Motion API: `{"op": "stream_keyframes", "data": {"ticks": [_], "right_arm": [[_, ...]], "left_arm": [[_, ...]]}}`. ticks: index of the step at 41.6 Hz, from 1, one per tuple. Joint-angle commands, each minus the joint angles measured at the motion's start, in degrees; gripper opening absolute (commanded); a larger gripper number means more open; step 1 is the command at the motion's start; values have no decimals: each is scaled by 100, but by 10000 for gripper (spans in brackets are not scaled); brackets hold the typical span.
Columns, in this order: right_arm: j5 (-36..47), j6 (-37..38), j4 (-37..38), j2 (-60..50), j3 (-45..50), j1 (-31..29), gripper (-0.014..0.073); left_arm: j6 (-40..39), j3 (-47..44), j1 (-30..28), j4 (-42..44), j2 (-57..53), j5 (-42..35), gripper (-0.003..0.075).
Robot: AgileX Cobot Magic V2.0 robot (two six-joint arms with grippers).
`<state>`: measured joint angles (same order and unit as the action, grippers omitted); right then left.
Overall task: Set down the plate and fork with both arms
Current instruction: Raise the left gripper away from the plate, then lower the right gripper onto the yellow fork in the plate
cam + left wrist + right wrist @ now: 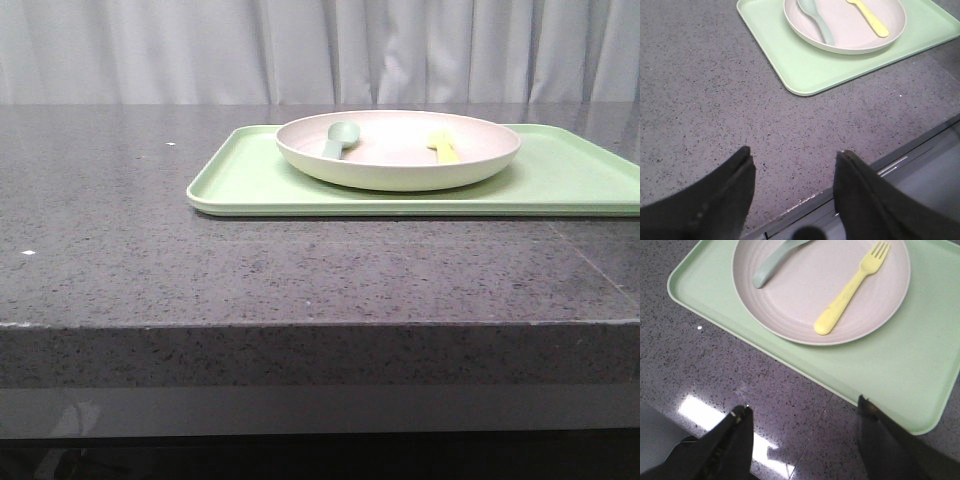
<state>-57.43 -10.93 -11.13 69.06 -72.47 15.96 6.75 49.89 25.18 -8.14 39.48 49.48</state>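
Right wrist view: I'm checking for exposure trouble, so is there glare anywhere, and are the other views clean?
Right wrist view: bright glare patch on the countertop beside the left pincer. Front view: even light, plate slightly soft. Left wrist view: no glare.

no readable text, no labels, no brand marks, no numbers on anything in view

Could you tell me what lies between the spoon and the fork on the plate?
Nothing: only bare plate separates the spoon from the fork, clearest in the right wrist view.
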Motion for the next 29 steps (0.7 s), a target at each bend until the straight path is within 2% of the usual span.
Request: {"op": "stream_keyframes", "data": {"ticks": [1, 6, 11, 15, 29], "right_arm": [[-76, 181, 29, 485, -738, 7, 465], [-354, 763, 461, 1224, -1414, 7, 458], [-445, 1147, 800, 1781, -1958, 7, 395], [-468, 1257, 799, 2172, -2397, 7, 356], [-1217, 1999, 804, 3618, -3931, 7, 337]], "left_arm": [[9, 159, 35, -63, -20, -393, 367], [9, 159, 35, -63, -20, -393, 367], [9, 159, 35, -63, -20, -393, 367], [9, 159, 35, -63, -20, -393, 367], [9, 159, 35, -63, -20, -393, 367]]}}
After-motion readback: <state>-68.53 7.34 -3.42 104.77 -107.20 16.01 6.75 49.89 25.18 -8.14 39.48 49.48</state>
